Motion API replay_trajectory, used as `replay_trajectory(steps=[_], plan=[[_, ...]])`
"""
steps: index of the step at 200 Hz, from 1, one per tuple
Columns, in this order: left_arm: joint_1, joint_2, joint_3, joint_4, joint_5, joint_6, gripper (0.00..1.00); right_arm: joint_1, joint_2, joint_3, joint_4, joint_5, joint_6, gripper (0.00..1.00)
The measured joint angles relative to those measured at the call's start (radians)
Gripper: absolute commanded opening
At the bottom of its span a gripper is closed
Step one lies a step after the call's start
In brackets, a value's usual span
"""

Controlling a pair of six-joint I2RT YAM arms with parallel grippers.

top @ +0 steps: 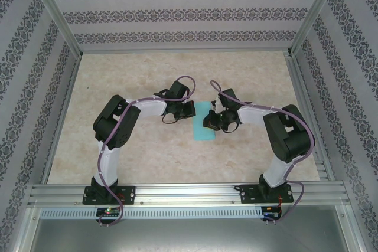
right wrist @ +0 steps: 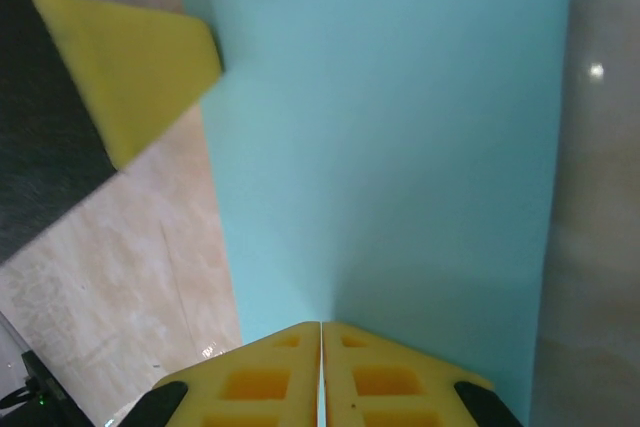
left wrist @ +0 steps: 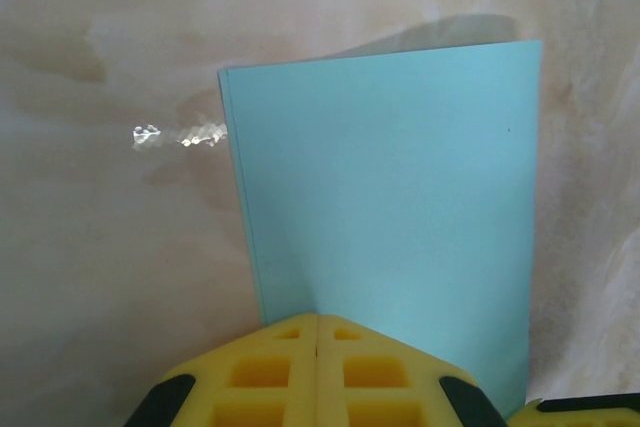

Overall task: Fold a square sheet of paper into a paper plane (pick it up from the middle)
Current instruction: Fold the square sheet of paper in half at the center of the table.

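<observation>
Left claw is fully closed, its two yellow fingers with square hollows pressed flat together so that only a hairline seam runs between the tips. Those tips meet at the near edge of the thin turquoise paper sheet, which is folded double into a tall rectangle. Two layers show along the edge to the left of the claw, and the sheet stretches away ahead of it and to its right over the pale marbled beige bench. Whether the tips pinch the paper or merely press on it cannot be told. Right claw is nearly closed, yellow tips close together with a slim gap, and meets the sheet at the edge nearest it. The paper runs straight ahead of it, and here too a pinch cannot be told from a press. Ahead and to the left of the right claw, one yellow-and-black finger of the left claw overlaps the sheet's edge. From above, the two claws face each other with the folded sheet lying between them, the left claw by its far left corner and the right claw on its right edge. Purple cables run along both white-and-black arms, and patterned grey-and-white walls in an aluminium frame enclose the bench.
</observation>
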State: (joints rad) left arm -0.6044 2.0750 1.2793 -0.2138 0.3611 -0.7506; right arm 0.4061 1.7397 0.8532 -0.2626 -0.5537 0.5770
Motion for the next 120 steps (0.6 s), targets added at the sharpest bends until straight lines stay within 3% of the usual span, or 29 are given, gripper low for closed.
replay_trajectory(steps=[120], plan=[[0.000, 0.000, 0.000, 0.000, -0.001, 0.002, 0.00, -0.004, -0.136, -0.208, 0.057, 0.003, -0.032, 0.10]])
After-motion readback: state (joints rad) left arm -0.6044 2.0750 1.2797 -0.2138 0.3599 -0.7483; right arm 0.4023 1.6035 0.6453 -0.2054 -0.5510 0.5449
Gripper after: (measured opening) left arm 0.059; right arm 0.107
